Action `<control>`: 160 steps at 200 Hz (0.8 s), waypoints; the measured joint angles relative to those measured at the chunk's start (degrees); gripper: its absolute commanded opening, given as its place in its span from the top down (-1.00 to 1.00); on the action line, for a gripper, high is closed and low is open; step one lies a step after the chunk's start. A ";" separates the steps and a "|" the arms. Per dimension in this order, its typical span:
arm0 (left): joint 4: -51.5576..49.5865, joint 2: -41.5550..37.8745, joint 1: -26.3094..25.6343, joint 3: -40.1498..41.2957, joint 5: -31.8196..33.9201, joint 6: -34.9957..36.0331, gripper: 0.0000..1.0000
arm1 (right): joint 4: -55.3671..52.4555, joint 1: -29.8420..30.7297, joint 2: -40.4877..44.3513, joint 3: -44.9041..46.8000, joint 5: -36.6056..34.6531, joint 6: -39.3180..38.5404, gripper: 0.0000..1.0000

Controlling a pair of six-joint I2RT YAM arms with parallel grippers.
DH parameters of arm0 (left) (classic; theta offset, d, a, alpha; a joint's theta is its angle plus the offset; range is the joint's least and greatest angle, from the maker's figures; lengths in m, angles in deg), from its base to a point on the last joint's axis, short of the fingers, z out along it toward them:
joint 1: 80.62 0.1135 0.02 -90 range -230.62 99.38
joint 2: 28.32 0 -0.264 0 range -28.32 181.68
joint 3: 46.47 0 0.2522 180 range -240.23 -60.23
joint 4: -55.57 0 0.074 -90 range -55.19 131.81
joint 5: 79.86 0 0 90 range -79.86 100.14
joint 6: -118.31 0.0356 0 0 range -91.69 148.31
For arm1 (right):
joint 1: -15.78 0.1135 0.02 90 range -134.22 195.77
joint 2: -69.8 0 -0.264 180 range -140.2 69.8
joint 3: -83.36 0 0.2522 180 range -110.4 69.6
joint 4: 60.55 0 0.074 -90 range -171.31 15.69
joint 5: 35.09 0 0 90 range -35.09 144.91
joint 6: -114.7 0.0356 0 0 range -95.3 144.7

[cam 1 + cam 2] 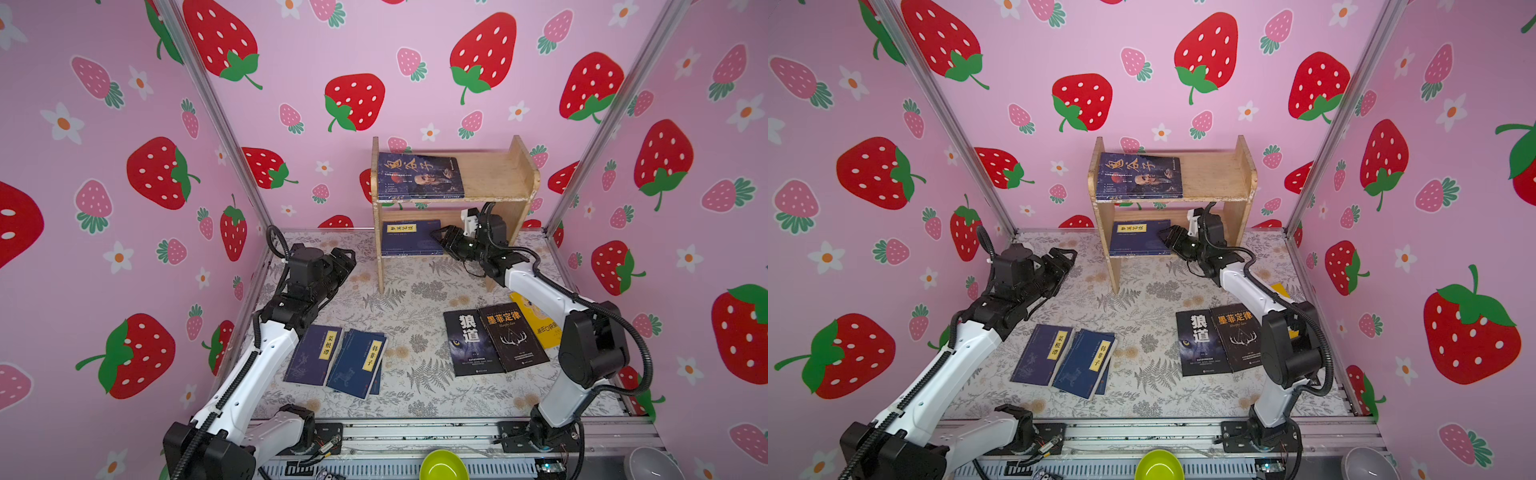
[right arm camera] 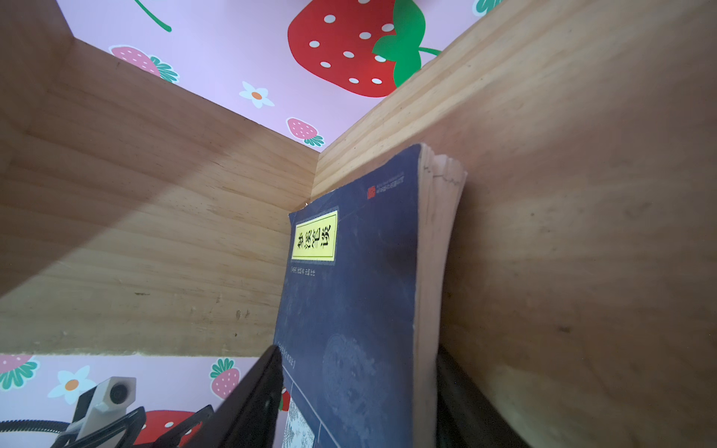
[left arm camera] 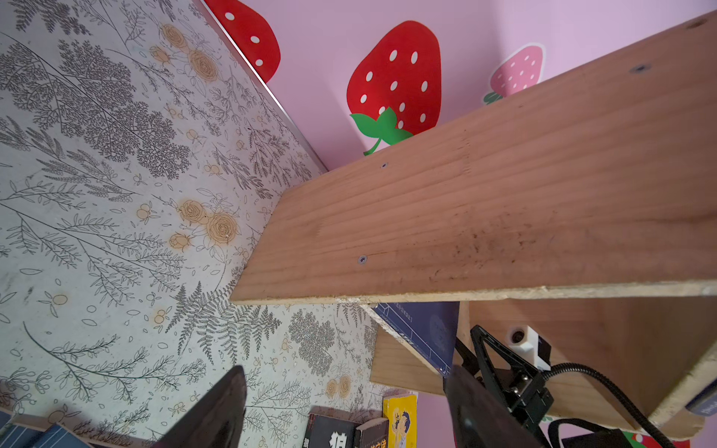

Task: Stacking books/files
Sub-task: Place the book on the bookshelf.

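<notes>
A navy book with a yellow label (image 2: 349, 271) lies flat on the lower board of the wooden shelf (image 1: 494, 170), seen in both top views (image 1: 409, 239) (image 1: 1138, 237). My right gripper (image 1: 436, 235) (image 2: 357, 349) reaches into that shelf, open, one finger over the cover and one under the book's near edge. A blue portrait book (image 1: 419, 176) lies on the upper board. On the table lie two navy books (image 1: 313, 355) (image 1: 359, 361), two black books (image 1: 469, 343) (image 1: 515, 336) and a yellow one (image 1: 540, 326) partly under my right arm. My left gripper (image 1: 349, 253) (image 3: 345, 372) hovers open and holds nothing, left of the shelf.
The shelf stands against the back wall, and pink strawberry walls close in the left, back and right sides. A green bowl (image 1: 442, 465) and a grey bowl (image 1: 652, 461) sit in front of the metal rail. Another navy cover peeks from under the right-hand navy book.
</notes>
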 measured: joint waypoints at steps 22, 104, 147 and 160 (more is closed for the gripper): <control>-0.04 0.00 0.02 0.15 -0.02 0.15 -0.64 | -1.86 0.22 -0.04 -1.01 -0.48 -1.25 -0.31; -1.57 0.00 0.15 0.50 0.00 2.08 -0.64 | -8.28 1.01 -0.04 -4.68 -8.66 -10.38 -0.65; -5.11 -0.57 0.15 0.76 0.02 4.24 -0.68 | -8.96 0.98 4.37 -0.13 -9.75 -11.10 -0.65; -7.78 -1.14 0.15 0.72 0.04 5.92 -0.78 | -9.09 1.11 7.89 3.37 -10.29 -11.10 -0.66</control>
